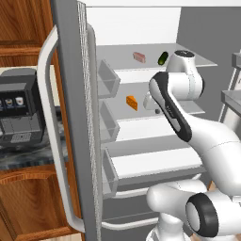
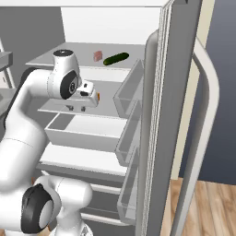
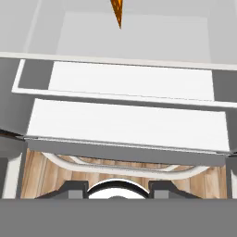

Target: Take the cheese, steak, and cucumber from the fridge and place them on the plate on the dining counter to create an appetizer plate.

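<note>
The fridge (image 1: pixel 141 28) stands open with its white interior showing. On its top shelf lie the pinkish steak (image 1: pixel 139 57) (image 2: pixel 97 56) and the dark green cucumber (image 1: pixel 162 58) (image 2: pixel 115 58). The orange cheese (image 1: pixel 132 102) (image 2: pixel 98 96) (image 3: pixel 118 11) sits on the middle shelf. My gripper (image 1: pixel 153 111) (image 2: pixel 77 109) (image 3: pixel 118 189) hangs in front of that shelf, pointing down, just to the right of the cheese in the left base view and not touching it. Its fingers stand apart with nothing between them. The plate and the dining counter are out of view.
The left door (image 1: pixel 70 117) with its bins (image 1: pixel 107 77) and curved handle (image 1: pixel 47 141) stands close on the left; the right door (image 2: pixel 170 115) with bins (image 2: pixel 129 87) on the right. A coffee machine (image 1: pixel 19 113) sits on a side counter. Below lie a fridge drawer (image 2: pixel 92 133) and wooden floor (image 3: pixel 41 171).
</note>
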